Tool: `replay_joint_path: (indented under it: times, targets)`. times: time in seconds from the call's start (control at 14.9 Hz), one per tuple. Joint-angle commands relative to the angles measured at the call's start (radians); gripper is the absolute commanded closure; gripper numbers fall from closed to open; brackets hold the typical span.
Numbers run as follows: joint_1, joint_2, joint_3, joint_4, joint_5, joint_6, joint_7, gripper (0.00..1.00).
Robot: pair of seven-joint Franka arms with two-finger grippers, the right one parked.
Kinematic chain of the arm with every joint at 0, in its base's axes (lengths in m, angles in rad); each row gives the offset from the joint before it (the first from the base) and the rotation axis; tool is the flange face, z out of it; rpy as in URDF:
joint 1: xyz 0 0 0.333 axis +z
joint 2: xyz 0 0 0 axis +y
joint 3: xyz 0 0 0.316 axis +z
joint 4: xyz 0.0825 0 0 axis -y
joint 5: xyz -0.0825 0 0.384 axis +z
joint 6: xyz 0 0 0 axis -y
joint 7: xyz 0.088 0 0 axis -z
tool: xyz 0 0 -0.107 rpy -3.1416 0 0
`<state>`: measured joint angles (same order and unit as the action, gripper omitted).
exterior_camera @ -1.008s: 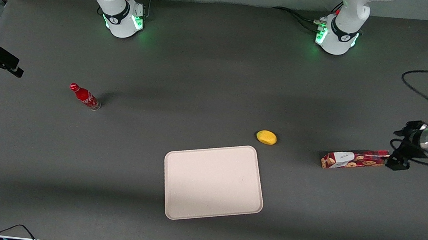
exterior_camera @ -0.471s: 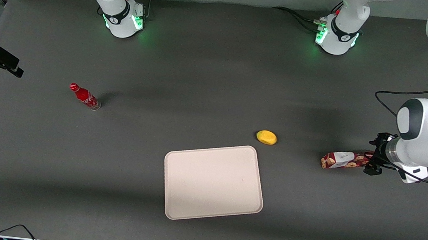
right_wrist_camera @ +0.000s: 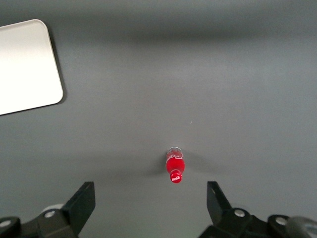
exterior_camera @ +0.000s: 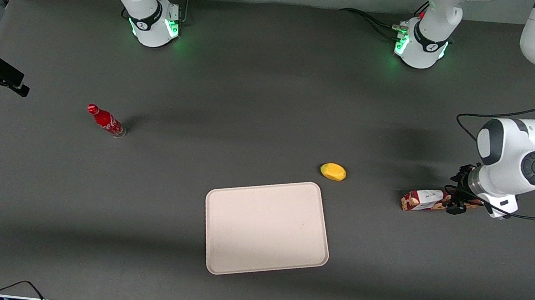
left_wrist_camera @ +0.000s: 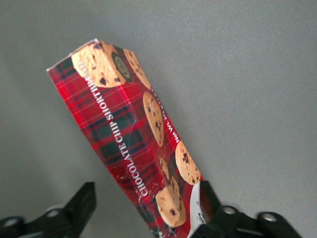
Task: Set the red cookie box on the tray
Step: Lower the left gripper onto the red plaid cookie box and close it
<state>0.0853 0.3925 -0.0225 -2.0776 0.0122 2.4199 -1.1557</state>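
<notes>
Right now I have the gripper (exterior_camera: 455,205) low over the red cookie box (exterior_camera: 424,199), with its fingers (left_wrist_camera: 74,210) spread wide and nothing held yet. The box lies flat on the table (exterior_camera: 273,96), near the edge at the working arm's end, with its white label end toward the tray (exterior_camera: 266,228). In the wrist view one finger sits just beside one long side of the box, and the other finger is well apart from the other long side, so the box is between them but not in the middle. It also lies a bit crooked between the fingers. I think the job now is to get a good grab. I would slide the gripper sideways so the box sits evenly in the gap, turn the wrist so the fingers are square to the long sides, then go down and close gently. A thin carton can squash, so I would not squeeze hard. I seem to be near the middle of the box, so it is less likely to tip when lifted. The tray is well apart from the box, nearer the front camera, with a yellow fruit (exterior_camera: 333,172) near its corner that I should carry the box past.
</notes>
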Motion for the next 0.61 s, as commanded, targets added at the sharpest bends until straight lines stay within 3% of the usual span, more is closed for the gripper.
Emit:
replay_joint_path:
  times: [0.0,0.54]
  targets:
    - [-0.005,0.017,0.013,-0.019,0.008,0.080,-0.022,0.97]
    - [-0.006,-0.010,0.013,0.019,0.002,0.085,-0.029,1.00]
